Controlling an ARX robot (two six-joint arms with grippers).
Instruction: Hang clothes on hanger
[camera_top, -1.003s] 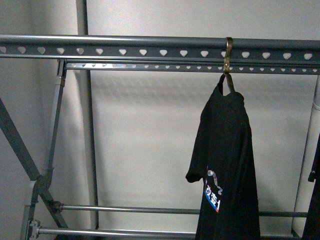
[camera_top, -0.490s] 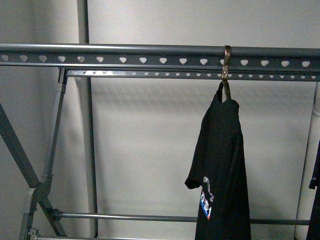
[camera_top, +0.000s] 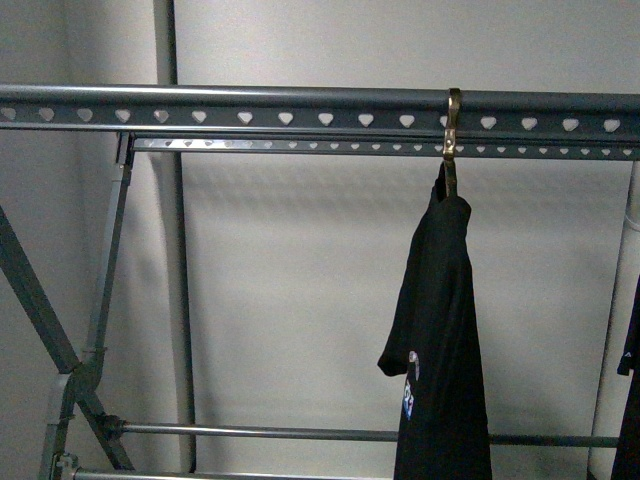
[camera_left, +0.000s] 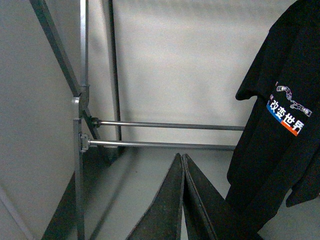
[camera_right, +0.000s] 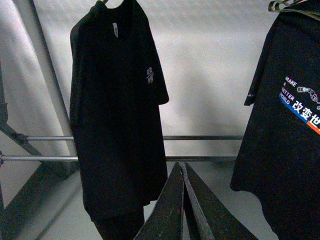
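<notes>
- The printed black T-shirt (camera_top: 440, 340) hangs from the small coat hanger, whose brass hook (camera_top: 452, 125) sits over the top rail of the grey clothes rack (camera_top: 250, 105) — toward the rack's right end in the front view.
- Against the earlier front pictures, the shirt has turned more edge-on: a second ago more of the blue-and-red print showed near the sleeve, now only a sliver is visible. It looks like a garment swinging and settling on its hook.
- The rail also sits a little lower in the front picture than in the earliest one, so the view itself has shifted slightly.
- Neither arm touches the shirt. The left gripper (camera_left: 183, 200) shows its fingers pressed together with nothing between them, the shirt hanging just beside; the right gripper (camera_right: 183, 205) is likewise closed up and empty.
- From the right wrist, a second black garment (camera_right: 117, 110) with only a small white mark hangs apart from the printed one.
- My reading — the hanging is effectively done, and the arms are clear of the shirt.
</notes>
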